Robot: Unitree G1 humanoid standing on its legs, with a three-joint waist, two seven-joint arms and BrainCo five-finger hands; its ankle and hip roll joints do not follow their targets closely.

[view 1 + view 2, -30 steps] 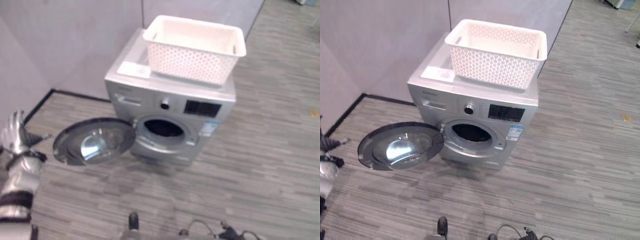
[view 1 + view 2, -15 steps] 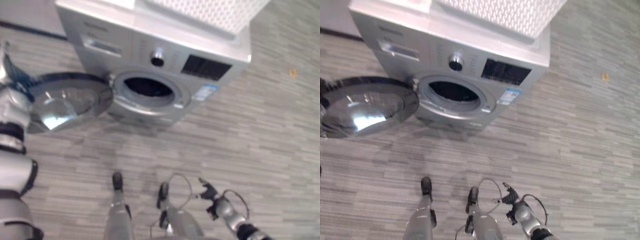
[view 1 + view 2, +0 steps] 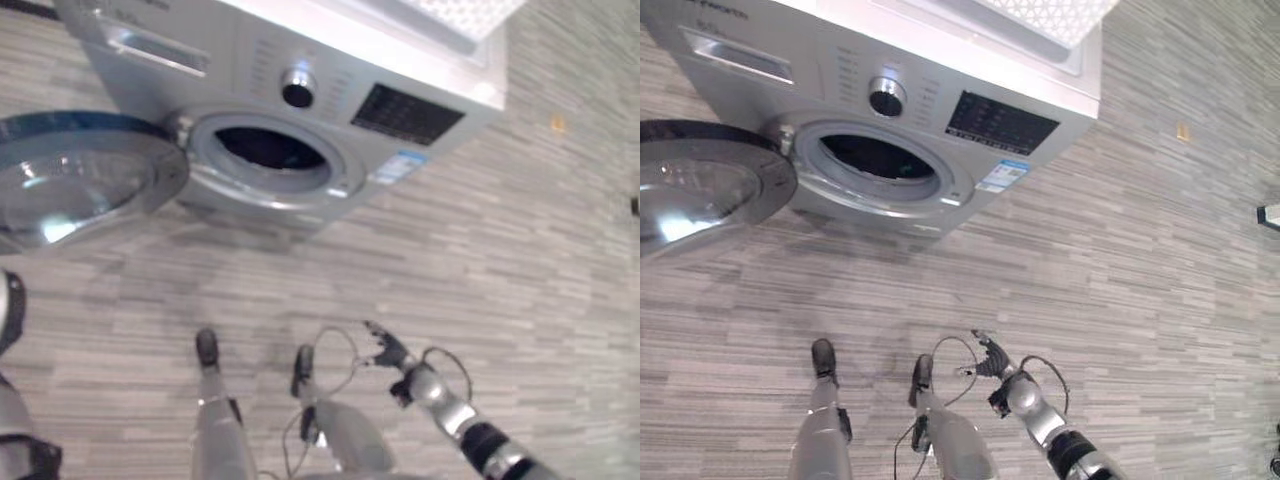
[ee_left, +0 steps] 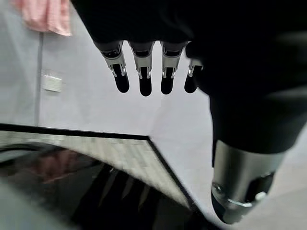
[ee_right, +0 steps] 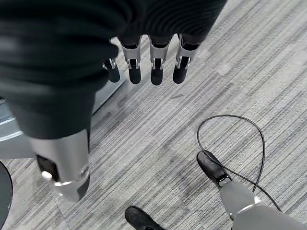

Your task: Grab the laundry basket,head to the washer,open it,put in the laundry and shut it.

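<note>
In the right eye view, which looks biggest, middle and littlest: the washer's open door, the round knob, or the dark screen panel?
Biggest to littlest, as they look:
1. The open door, though it sits farther from the camera and is cut off at the edge.
2. The dark screen panel.
3. The round knob.

Silver washer (image 3: 900,90) with dark-rimmed door (image 3: 700,190), white lattice basket (image 3: 1050,12) (grey-striped floor (image 3: 1140,260)).

Silver front-loading washer (image 3: 300,90), round door (image 3: 70,185) swung wide open, white perforated laundry basket (image 3: 1050,15) on top.
</note>
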